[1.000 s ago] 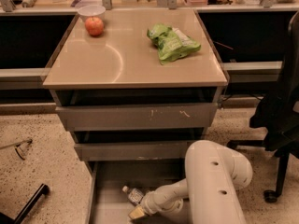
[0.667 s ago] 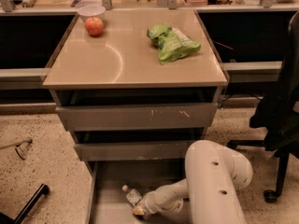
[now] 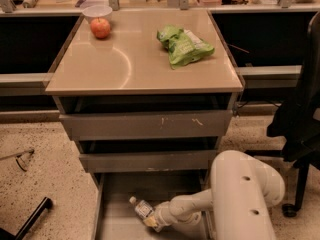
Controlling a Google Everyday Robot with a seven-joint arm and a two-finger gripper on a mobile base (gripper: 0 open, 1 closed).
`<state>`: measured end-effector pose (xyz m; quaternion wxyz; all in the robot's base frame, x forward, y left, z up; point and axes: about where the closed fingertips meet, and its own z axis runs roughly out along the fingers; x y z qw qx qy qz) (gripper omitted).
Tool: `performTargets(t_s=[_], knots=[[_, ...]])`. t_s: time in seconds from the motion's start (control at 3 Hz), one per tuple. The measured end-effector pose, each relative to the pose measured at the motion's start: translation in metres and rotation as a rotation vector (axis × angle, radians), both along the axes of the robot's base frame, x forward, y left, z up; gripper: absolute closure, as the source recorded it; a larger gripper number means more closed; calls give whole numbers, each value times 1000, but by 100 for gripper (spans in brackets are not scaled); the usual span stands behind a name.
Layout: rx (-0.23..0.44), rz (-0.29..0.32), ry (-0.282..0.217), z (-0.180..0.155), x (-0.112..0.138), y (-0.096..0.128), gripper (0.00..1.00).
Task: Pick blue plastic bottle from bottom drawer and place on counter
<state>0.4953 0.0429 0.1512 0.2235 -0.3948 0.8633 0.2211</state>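
The gripper (image 3: 152,218) sits low inside the open bottom drawer (image 3: 116,196), at the end of a white forearm (image 3: 192,206) that comes in from the right. There, the robot's bulky white arm link (image 3: 242,199) fills the lower right corner of the view. Just up and to the left of the gripper lies the blue plastic bottle (image 3: 142,208), on its side on the plain grey drawer floor. Its white cap points away from the gripper toward the back left, and its labelled body end meets the gripper's tip. Whether the gripper is clamped on the bottle or only set against it cannot be told from this view. The rest of the drawer floor, left of and behind the gripper, is bare grey metal. Directly above the gripper are two grey drawers (image 3: 145,125) with scratched face panels, one over the other, each with a dark gap along its top edge. Above those spreads the glossy beige counter (image 3: 135,69). A crumpled green bag (image 3: 184,45) lies on it, high above the gripper and a little to its right. A red apple (image 3: 100,28) sits far up and to the left, just in front of a white bowl (image 3: 97,11) at the counter's back corner. Well to the gripper's right stands a dark office chair (image 3: 300,119). To its left is speckled floor (image 3: 47,176), with a black bar (image 3: 32,219) lying near the lower left corner.
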Motion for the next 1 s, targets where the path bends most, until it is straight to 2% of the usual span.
performTargets(t_s=[0.33,0.67,1.0], knots=[[52,5,-60,72,15,-4,100],[66,20,-164,160,20,-5,100],[48,40,-230,198,37,-8,100]])
